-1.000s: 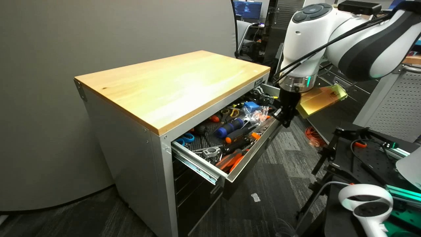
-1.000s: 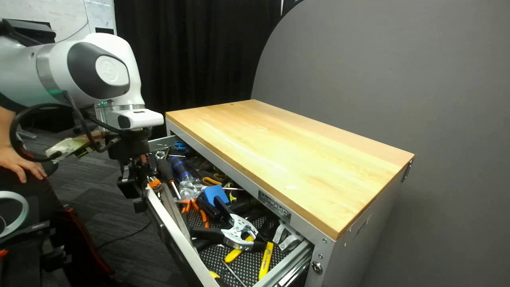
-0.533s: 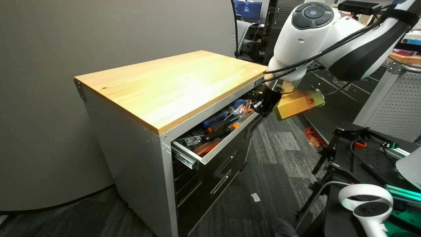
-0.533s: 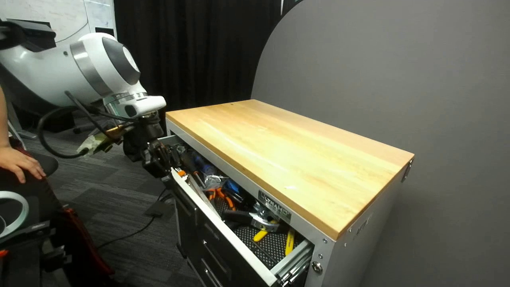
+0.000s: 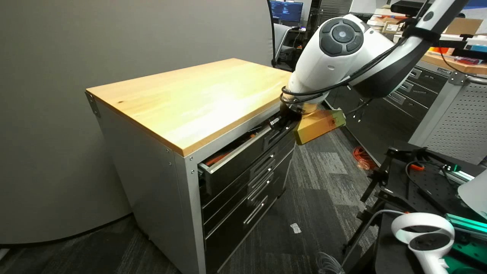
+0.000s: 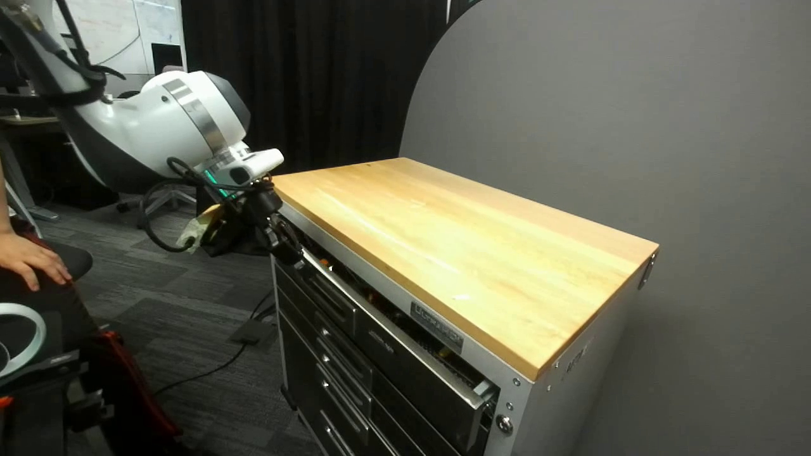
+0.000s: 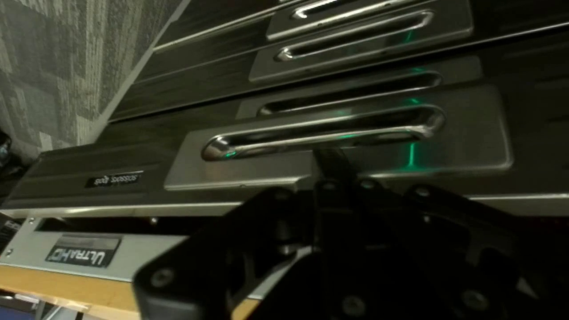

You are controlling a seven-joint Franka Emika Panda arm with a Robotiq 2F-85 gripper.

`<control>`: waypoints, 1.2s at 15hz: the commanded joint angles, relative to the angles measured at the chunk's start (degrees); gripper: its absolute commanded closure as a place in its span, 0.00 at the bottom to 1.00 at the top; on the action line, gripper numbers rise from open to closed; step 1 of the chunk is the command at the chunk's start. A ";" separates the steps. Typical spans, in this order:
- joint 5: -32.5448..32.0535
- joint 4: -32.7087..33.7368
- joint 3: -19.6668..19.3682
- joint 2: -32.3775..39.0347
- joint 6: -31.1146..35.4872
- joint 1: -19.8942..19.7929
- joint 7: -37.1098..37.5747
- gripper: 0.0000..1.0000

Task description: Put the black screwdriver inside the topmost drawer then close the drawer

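Closing step in hand: topmost drawer mostly in, narrow gap left.
Jaws look pinched together at its front, nothing visible between them. Black screwdriver can't be made out in any view; presumably inside the drawer, can't confirm. Next: push straight until the front sits flush with the cabinet, then back off. Versus a second ago, drawer is much further in, tools mostly hidden, arm nearer the cabinet.

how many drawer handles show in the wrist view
4. The lowest handle is on the topmost drawer; above it in the picture come a second handle, third handle and fourth handle, the last cut by the frame; more may lie outside.
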 commanded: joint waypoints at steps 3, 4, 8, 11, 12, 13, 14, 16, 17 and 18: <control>-11.77 7.99 3.21 6.50 -1.95 0.56 5.34 1.00; -13.41 8.59 3.74 7.01 -2.48 0.46 5.83 1.00; -17.62 8.70 5.50 7.10 -4.33 -0.34 7.35 1.00; -11.95 4.03 6.56 2.75 -0.58 -3.47 -0.13 0.66; -9.93 2.03 6.88 0.39 2.03 -4.86 -3.33 0.58; -5.14 -0.06 7.29 -1.50 4.60 -6.39 -9.37 0.51; -1.41 -2.82 7.37 -3.22 6.65 -7.45 -13.22 0.42; 6.94 -7.99 7.37 -6.28 8.66 -8.81 -22.34 0.26; 10.77 -10.01 11.51 -7.18 7.90 -13.27 -26.87 0.19; 14.92 -11.82 13.77 -7.97 7.55 -15.45 -31.47 0.11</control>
